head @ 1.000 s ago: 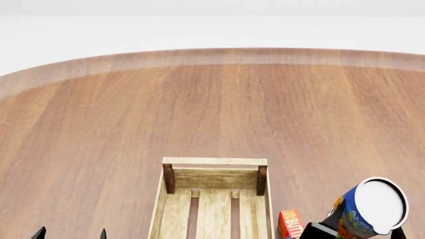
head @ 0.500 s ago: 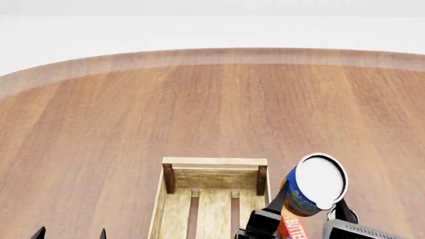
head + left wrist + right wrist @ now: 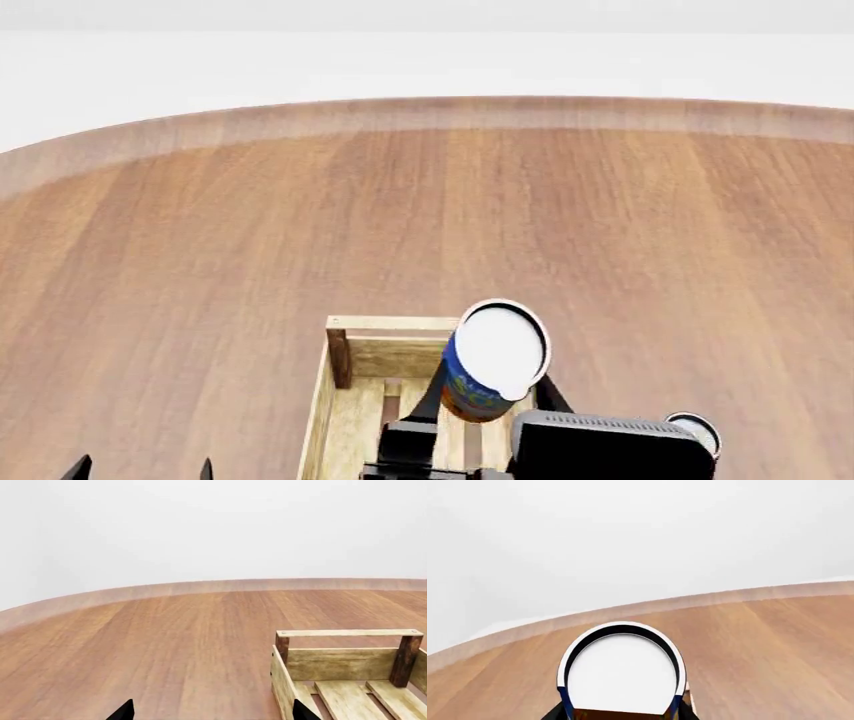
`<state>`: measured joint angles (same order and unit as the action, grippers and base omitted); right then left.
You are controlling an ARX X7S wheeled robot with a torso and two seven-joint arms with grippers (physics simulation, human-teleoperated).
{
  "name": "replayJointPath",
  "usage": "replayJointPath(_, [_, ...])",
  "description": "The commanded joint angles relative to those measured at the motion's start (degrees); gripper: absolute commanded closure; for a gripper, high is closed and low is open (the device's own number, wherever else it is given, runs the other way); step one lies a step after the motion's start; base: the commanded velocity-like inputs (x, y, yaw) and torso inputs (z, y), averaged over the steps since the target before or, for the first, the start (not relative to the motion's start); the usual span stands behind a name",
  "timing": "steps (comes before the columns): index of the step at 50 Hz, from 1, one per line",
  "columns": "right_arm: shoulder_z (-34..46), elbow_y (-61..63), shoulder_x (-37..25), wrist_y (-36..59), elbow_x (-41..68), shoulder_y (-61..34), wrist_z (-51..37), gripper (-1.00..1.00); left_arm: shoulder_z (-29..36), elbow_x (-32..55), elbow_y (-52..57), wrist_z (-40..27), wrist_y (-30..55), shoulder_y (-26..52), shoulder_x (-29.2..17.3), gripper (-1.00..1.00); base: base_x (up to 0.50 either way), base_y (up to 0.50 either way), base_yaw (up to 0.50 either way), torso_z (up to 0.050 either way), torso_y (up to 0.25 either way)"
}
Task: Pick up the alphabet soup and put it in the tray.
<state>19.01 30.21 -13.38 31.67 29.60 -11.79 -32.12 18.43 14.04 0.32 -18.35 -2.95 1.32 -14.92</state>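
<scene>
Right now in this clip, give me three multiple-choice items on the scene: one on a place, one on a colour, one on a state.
1. Where is the alphabet soup in the head view?
A. Flat on the table beside the tray
B. Held up over the far end of the tray
C. At the table's far edge

2. What colour is the can's flat end that faces the camera?
A. White
B. Red
C. Green

3. What is the right gripper doing?
A. Open and empty
B. Shut on the alphabet soup
C. Out of view

Answers:
1 B: the can overlaps the crate's far rail, with the gripper under it.
2 A: a white disc with a dark rim shows in the head and right wrist views.
3 B: black fingers flank the can on both sides.
</scene>
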Motion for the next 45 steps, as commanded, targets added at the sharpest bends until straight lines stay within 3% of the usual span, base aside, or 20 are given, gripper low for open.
replayJointPath(1, [4.4, -6.8, 1.8, -3.0, -3.4, -2.6, 4.2, 1.00, 0.2, 0.3, -0.1, -0.1, -0.2, 0.1, -0.2, -1.00, 0.00, 0.00, 0.00, 0.000, 0.000])
replayJointPath(45, [10.8, -38.8, 5.6, -18.2, -8.4, -7.5, 14.7, 1.00, 0.8, 0.7, 0.5, -1.0, -0.3, 0.0, -0.9, -1.00, 0.00, 0.00, 0.00, 0.000, 0.001])
